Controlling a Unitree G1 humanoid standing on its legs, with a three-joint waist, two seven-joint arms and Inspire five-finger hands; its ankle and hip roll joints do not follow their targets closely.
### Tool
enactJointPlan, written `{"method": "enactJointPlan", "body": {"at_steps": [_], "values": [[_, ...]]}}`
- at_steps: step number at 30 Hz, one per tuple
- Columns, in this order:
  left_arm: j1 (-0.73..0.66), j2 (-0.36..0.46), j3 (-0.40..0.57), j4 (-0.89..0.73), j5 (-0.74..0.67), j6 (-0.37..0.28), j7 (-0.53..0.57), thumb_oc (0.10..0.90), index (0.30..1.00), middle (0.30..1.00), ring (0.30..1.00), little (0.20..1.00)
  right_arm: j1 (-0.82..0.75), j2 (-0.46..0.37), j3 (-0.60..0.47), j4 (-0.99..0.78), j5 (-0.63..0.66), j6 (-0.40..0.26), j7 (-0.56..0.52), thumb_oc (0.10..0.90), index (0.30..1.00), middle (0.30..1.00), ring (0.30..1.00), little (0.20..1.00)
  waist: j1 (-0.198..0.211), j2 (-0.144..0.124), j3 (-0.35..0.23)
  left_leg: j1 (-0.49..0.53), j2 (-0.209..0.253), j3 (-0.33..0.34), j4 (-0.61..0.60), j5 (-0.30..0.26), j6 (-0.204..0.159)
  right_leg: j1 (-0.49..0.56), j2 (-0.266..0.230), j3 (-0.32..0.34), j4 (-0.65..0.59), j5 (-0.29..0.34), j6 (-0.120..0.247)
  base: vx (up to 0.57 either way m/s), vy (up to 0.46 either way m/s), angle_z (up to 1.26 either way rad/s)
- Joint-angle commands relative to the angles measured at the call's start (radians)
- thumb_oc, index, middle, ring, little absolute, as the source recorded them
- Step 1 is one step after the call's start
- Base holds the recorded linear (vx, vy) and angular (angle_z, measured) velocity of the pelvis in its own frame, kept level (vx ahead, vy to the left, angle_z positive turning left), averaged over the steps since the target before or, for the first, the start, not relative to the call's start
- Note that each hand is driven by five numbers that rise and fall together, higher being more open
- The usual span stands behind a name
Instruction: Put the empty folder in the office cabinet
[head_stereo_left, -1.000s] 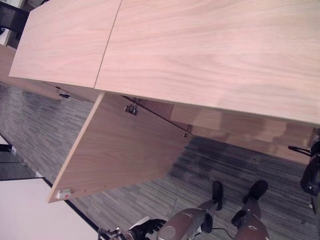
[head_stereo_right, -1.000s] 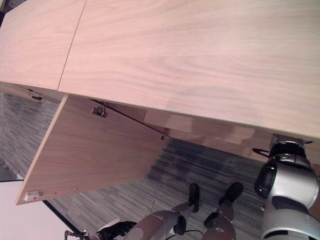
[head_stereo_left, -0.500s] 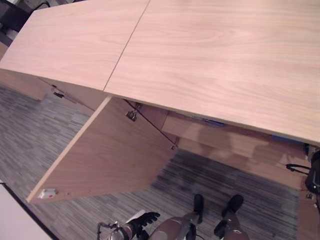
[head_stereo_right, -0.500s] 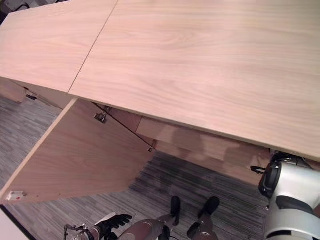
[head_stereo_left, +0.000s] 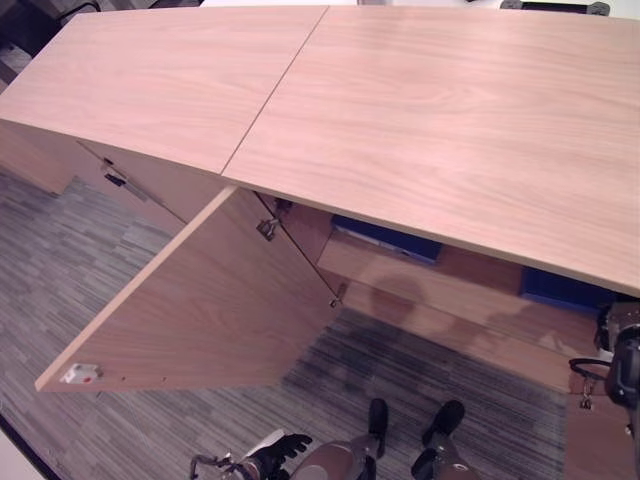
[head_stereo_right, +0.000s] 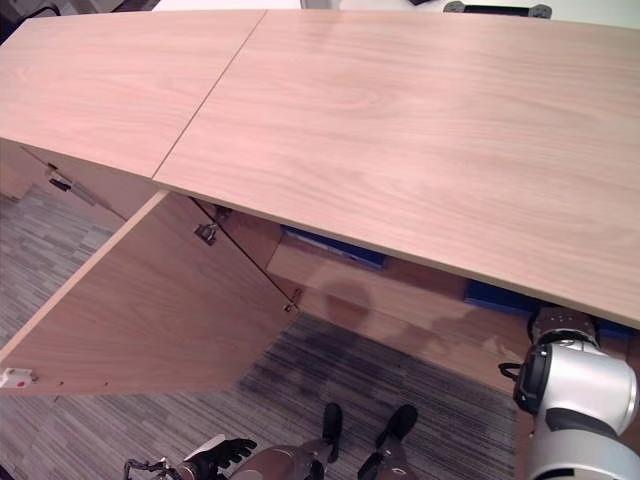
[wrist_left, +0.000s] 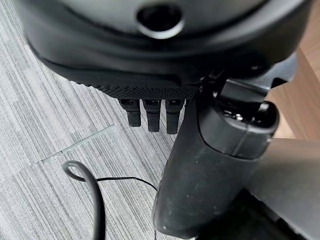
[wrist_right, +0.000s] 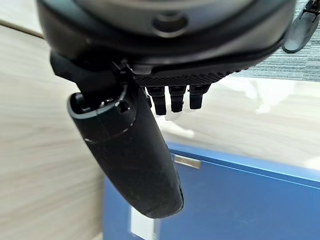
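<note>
The office cabinet (head_stereo_left: 400, 110) is a long, low wooden unit, and its door (head_stereo_left: 200, 310) swings wide open toward me. Inside, a blue folder (head_stereo_left: 385, 236) sits on the shelf, and another blue folder (head_stereo_left: 560, 288) shows further right under the top. In the right wrist view my right hand (wrist_right: 135, 155) hovers open just above a blue folder (wrist_right: 240, 200) with a white label, holding nothing. My right forearm (head_stereo_right: 575, 390) reaches in below the cabinet's right end. My left hand (head_stereo_left: 275, 452) hangs low over the carpet, open and empty, with its fingers spread.
The open door juts out over the grey striped carpet (head_stereo_left: 80, 260) on my left side. A second cabinet section (head_stereo_left: 150, 80) continues to the left, with a dark fitting (head_stereo_left: 115, 181) under its edge. Wooden walls (wrist_right: 45, 150) close in beside my right hand.
The camera has shifted, so the cabinet's inside and its blue folders have come into sight. My left hand stays low by the floor.
</note>
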Motion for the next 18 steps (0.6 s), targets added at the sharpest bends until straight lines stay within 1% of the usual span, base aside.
{"method": "enactJointPlan", "body": {"at_steps": [1, 3, 5, 6, 8, 10, 11, 14, 16, 18], "values": [[-0.031, 0.054, -0.03, 0.02, -0.018, -0.008, 0.024, 0.8, 0.9, 0.9, 0.9, 0.9, -0.114, -0.045, 0.041, -0.052, -0.002, -0.066, 0.025, 0.8, 0.9, 0.9, 0.9, 0.9, 0.033, -0.024, 0.105, -0.116, 0.115, 0.037, 0.172, -0.134, -0.123, -0.039, -0.052, 0.11, 0.259, -0.273, 0.066, -0.07, 0.004, 0.11], [-0.033, 0.053, -0.028, 0.02, -0.02, -0.008, 0.024, 0.8, 0.9, 0.9, 0.9, 0.9, -0.119, -0.045, 0.043, -0.053, -0.001, -0.067, 0.024, 0.8, 0.9, 0.9, 0.9, 0.9, 0.033, -0.027, 0.1, -0.136, 0.114, 0.038, 0.193, -0.145, -0.123, -0.059, -0.059, 0.115, 0.281, -0.285, 0.066, -0.04, -0.003, 0.14], [-0.038, 0.06, -0.029, 0.021, -0.031, -0.009, 0.026, 0.8, 0.9, 0.9, 0.9, 0.9, -0.145, -0.046, 0.052, -0.063, 0.035, -0.081, 0.032, 0.8, 0.9, 0.9, 0.9, 0.9, 0.028, -0.027, 0.101, -0.189, 0.128, 0.054, 0.259, -0.174, -0.131, -0.118, -0.074, 0.126, 0.363, -0.32, 0.07, -0.04, -0.019, 0.13], [-0.039, 0.059, -0.028, 0.022, -0.031, -0.009, 0.026, 0.8, 0.9, 0.9, 0.9, 0.9, -0.147, -0.046, 0.053, -0.062, 0.036, -0.082, 0.033, 0.8, 0.9, 0.9, 0.9, 0.9, 0.028, -0.028, 0.099, -0.194, 0.128, 0.054, 0.264, -0.177, -0.131, -0.123, -0.076, 0.127, 0.369, -0.323, 0.069, -0.02, -0.034, 0.03], [-0.044, 0.061, -0.027, 0.024, -0.057, -0.008, 0.035, 0.8, 0.9, 0.9, 0.9, 0.9, -0.178, -0.044, 0.061, -0.07, 0.074, -0.095, 0.04, 0.8, 0.9, 0.9, 0.9, 0.9, 0.024, -0.028, 0.111, -0.24, 0.146, 0.07, 0.343, -0.209, -0.137, -0.17, -0.095, 0.136, 0.443, -0.349, 0.072, -0.01, -0.018, -0.02], [-0.044, 0.062, -0.027, 0.027, -0.063, -0.007, 0.038, 0.8, 0.9, 0.9, 0.9, 0.9, -0.193, -0.045, 0.067, -0.07, 0.084, -0.1, 0.039, 0.8, 0.9, 0.9, 0.9, 0.9, 0.025, -0.027, 0.112, -0.263, 0.15, 0.077, 0.376, -0.223, -0.137, -0.194, -0.105, 0.139, 0.475, -0.359, 0.074, 0.0, 0.0, 0.0], [-0.045, 0.063, -0.034, 0.035, -0.07, -0.005, 0.04, 0.8, 0.9, 0.9, 0.9, 0.9, -0.218, -0.043, 0.077, -0.065, 0.09, -0.105, 0.03, 0.8, 0.9, 0.9, 0.9, 0.9, 0.025, -0.025, 0.118, -0.289, 0.16, 0.083, 0.415, -0.24, -0.137, -0.226, -0.114, 0.142, 0.516, -0.373, 0.075, -0.02, -0.037, 0.02], [-0.045, 0.063, -0.043, 0.047, -0.069, -0.008, 0.055, 0.8, 0.9, 0.9, 0.9, 0.9, -0.268, -0.021, 0.102, -0.074, 0.103, -0.134, 0.004, 0.8, 0.9, 0.9, 0.9, 0.9, 0.026, -0.02, 0.129, -0.338, 0.166, 0.089, 0.472, -0.267, -0.133, -0.278, -0.12, 0.151, 0.568, -0.399, 0.074, -0.02, -0.047, 0.03], [-0.05, 0.064, -0.046, 0.053, -0.078, -0.007, 0.065, 0.8, 0.9, 0.9, 0.9, 0.9, -0.3, -0.022, 0.118, -0.078, 0.096, -0.129, -0.008, 0.8, 0.9, 0.9, 0.9, 0.9, 0.023, -0.017, 0.139, -0.375, 0.167, 0.091, 0.511, -0.28, -0.133, -0.314, -0.134, 0.152, 0.607, -0.405, 0.076, -0.03, -0.044, 0.01], [-0.052, 0.061, -0.044, 0.056, -0.086, -0.008, 0.068, 0.8, 0.9, 0.9, 0.9, 0.9, -0.319, -0.03, 0.135, -0.076, 0.089, -0.119, -0.012, 0.8, 0.9, 0.9, 0.9, 0.9, 0.02, -0.015, 0.14, -0.394, 0.169, 0.091, 0.525, -0.285, -0.131, -0.337, -0.139, 0.156, 0.628, -0.408, 0.078, -0.01, -0.016, 0.01]]}}
